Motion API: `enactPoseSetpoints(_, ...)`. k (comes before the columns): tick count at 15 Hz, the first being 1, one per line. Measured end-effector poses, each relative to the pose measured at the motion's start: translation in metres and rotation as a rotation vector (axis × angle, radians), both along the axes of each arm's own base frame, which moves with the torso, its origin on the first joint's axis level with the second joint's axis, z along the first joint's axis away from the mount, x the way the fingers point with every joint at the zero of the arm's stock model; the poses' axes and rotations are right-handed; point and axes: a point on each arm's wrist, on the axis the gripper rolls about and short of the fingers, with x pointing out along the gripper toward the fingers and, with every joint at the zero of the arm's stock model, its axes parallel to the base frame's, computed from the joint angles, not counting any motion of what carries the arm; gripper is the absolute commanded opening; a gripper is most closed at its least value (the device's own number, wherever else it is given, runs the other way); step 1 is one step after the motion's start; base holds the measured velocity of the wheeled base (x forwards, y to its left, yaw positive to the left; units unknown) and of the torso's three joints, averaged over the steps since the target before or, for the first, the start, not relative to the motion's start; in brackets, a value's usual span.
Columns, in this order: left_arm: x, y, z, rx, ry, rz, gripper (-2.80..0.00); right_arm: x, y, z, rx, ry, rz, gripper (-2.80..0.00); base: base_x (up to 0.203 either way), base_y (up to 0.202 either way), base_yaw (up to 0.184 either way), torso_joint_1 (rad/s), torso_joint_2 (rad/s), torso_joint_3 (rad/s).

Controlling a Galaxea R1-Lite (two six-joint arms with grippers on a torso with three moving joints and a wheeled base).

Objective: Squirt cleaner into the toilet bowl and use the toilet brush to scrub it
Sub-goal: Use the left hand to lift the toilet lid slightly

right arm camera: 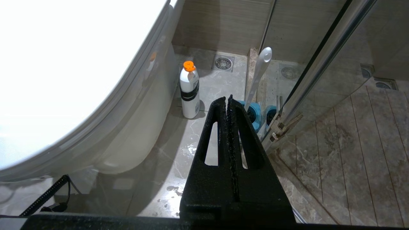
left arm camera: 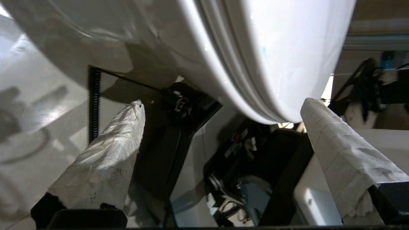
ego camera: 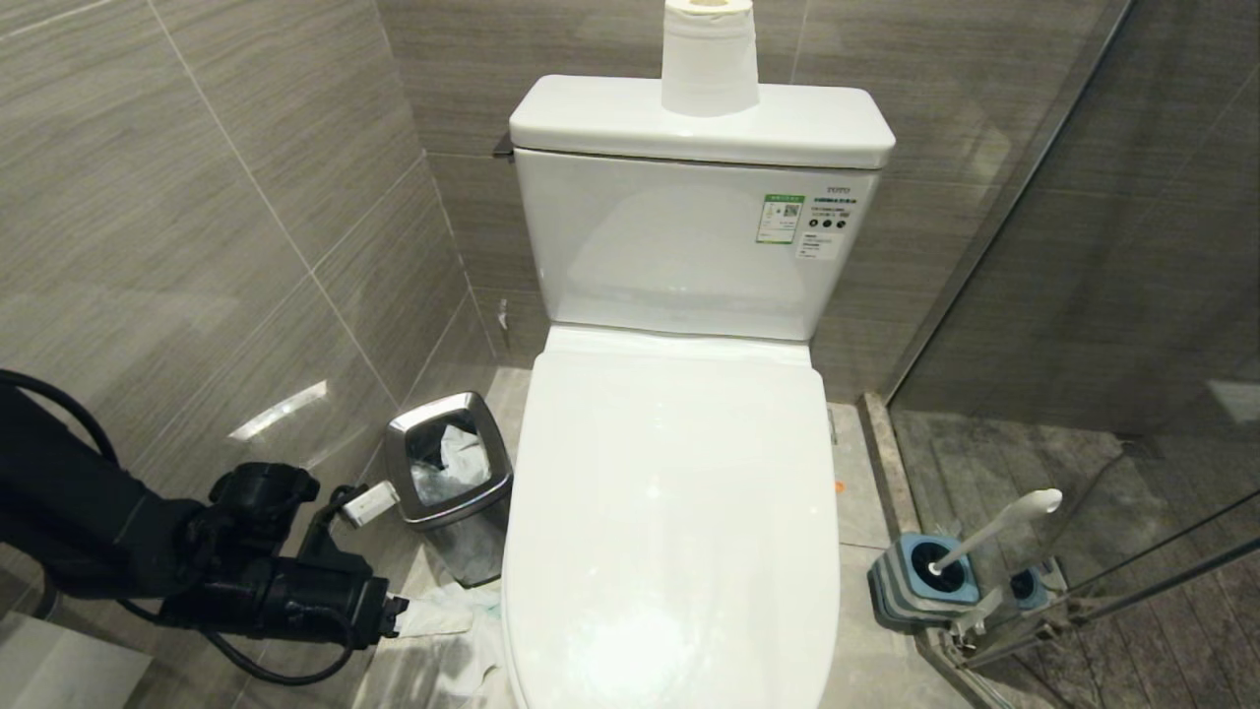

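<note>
Lifting the lid looks like the step in hand: the toilet (ego camera: 674, 512) is closed, so the toilet bowl itself is hidden and nothing can go in until the lid is up.

Head view: left gripper (ego camera: 399, 556) sits low beside the toilet's left flank, jaws released and wide, wrapped in white tissue, holding nothing. The fingers point toward the lid's lower left edge, below the steel waste bin in this view. To do this well, get one jaw under the lid rim, not under the seat too, and lift slowly so the lid does not slip. Bin holds a liner and crumpled paper. A paper roll (ego camera: 709, 54) stands on the tank, well beyond the jaws. The toilet brush (ego camera: 994, 532) stands tilted in its grey-and-blue holder (ego camera: 920, 581) on the floor, across the toilet from the jaws.

Left wrist view: the wrapped fingers (left arm camera: 105, 159) stand wide apart with the toilet's front rim (left arm camera: 255, 80) just ahead, between them and slightly off to one side. No contact visible.

Right wrist view: right gripper (right arm camera: 230, 99) is clenched, empty, parked. Beyond its tips are the brush handle (right arm camera: 260, 73) and blue holder; a cleaner bottle (right arm camera: 189, 91) with orange cap stands on the floor beside the toilet base, contents not visible.
</note>
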Motion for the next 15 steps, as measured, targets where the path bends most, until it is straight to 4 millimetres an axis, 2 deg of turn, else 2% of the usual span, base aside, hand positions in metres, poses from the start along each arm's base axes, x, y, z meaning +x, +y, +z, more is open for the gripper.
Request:
enactPoseSetpoints(5, -0.002, -0.002, 0.005, -0.076, 0.146, 0.015, 0.0, 0.0, 0.0, 0.0, 0.0, 0.0, 0.0, -2.8, 0.0, 0.0, 0.0, 0.0, 0.0, 0.0)
enactPoseSetpoints(10, 0.008, 0.0, 0.031, -0.23, 0.28, 0.05, 0.0, 0.0, 0.0, 0.0, 0.0, 0.0, 0.0, -2.8, 0.0, 0.0, 0.0, 0.0, 0.0, 0.0)
enactPoseSetpoints(12, 0.013, 0.001, 0.034, -0.247, 0.26, 0.056, 0.0, 0.0, 0.0, 0.0, 0.0, 0.0, 0.0, -2.8, 0.0, 0.0, 0.0, 0.0, 0.0, 0.0)
enactPoseSetpoints(15, 0.02, 0.001, 0.028, -0.246, 0.178, 0.048, 0.0, 0.0, 0.0, 0.0, 0.0, 0.0, 0.0, -2.8, 0.0, 0.0, 0.0, 0.0, 0.0, 0.0)
